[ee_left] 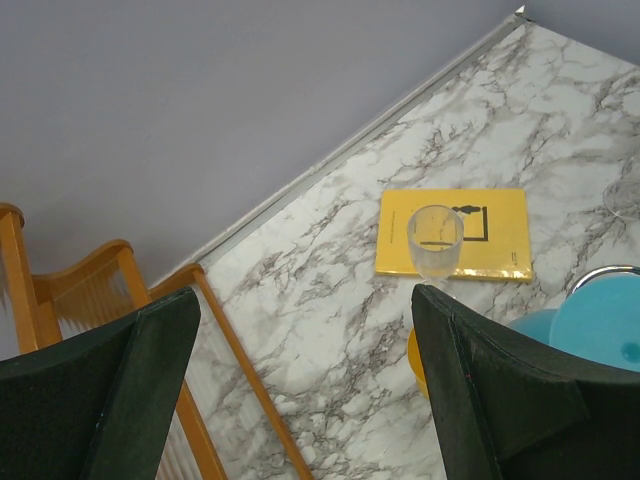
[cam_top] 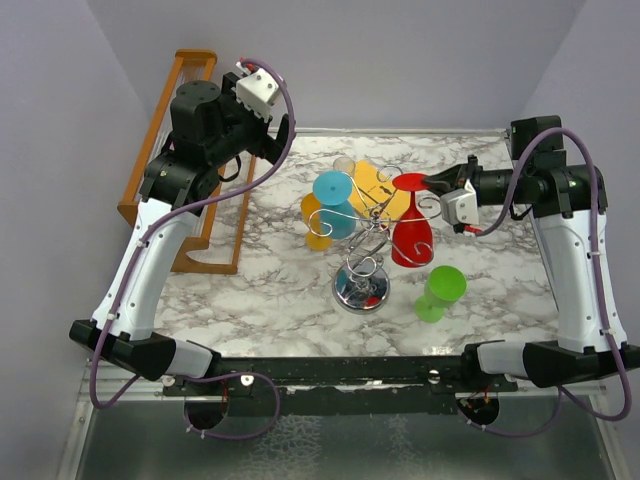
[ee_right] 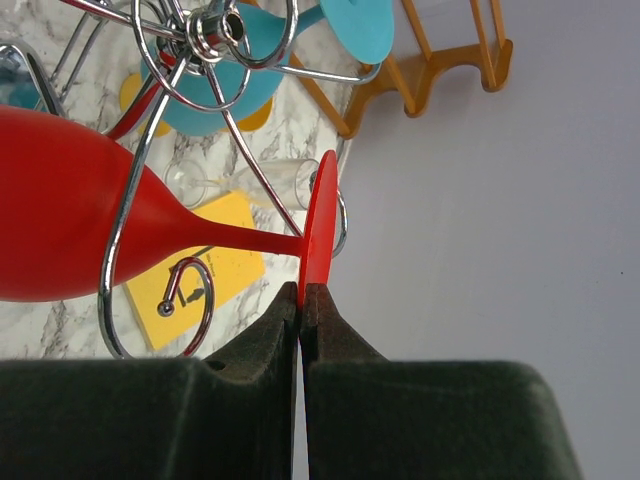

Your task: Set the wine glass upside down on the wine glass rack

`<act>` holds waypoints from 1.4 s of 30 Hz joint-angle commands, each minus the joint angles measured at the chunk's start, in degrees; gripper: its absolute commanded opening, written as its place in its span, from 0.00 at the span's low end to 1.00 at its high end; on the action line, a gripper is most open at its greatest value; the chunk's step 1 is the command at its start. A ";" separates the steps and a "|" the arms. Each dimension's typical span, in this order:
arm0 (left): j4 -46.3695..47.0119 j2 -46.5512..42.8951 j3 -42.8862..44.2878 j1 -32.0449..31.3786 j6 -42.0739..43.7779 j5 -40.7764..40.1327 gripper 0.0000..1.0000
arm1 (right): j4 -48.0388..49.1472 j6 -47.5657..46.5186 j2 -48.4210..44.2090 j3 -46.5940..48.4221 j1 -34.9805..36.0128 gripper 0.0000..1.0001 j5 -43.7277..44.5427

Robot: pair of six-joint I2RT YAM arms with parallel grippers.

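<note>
The red wine glass [cam_top: 412, 235] hangs upside down at the right side of the chrome wine glass rack [cam_top: 365, 250], its foot [cam_top: 410, 182] on top. In the right wrist view its stem [ee_right: 240, 238] runs between the rack's curled wires [ee_right: 120, 250] and its bowl [ee_right: 60, 220] lies to the left. My right gripper [ee_right: 301, 292] is shut on the rim of the foot [ee_right: 320, 215]; from above the gripper [cam_top: 432, 183] sits just right of the foot. My left gripper [ee_left: 305, 300] stands open and holds nothing, high over the table's far left [cam_top: 285, 135].
A blue glass [cam_top: 333, 200] hangs on the rack's left arm, with a yellow glass [cam_top: 318, 238] under it. A green glass [cam_top: 440, 292] stands on the table at the near right. A clear glass [ee_left: 435, 243] stands by a yellow card [ee_left: 500, 232]. An orange wooden rack [cam_top: 190, 150] lines the left edge.
</note>
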 commanded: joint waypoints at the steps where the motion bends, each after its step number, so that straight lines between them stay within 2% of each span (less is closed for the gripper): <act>1: 1.02 -0.83 0.20 0.27 0.09 1.15 0.90 | -3.17 -1.20 -1.56 0.28 0.24 0.01 -3.84; 11: 1.58 -1.20 -1.07 0.29 0.19 1.82 0.90 | -2.82 4.50 -4.88 -0.43 0.24 0.01 -0.45; 23: 1.24 -1.31 -0.72 0.25 -0.05 3.07 0.90 | 4.71 18.19 -7.74 -3.62 0.24 0.01 11.06; 36: 0.89 -0.64 -0.80 0.25 0.29 4.03 0.90 | 7.31 21.40 -7.89 -5.22 0.24 0.01 15.80; 42: 0.85 -0.72 -0.96 0.24 0.51 4.36 0.90 | 5.44 20.88 -8.13 -4.50 0.24 0.01 13.25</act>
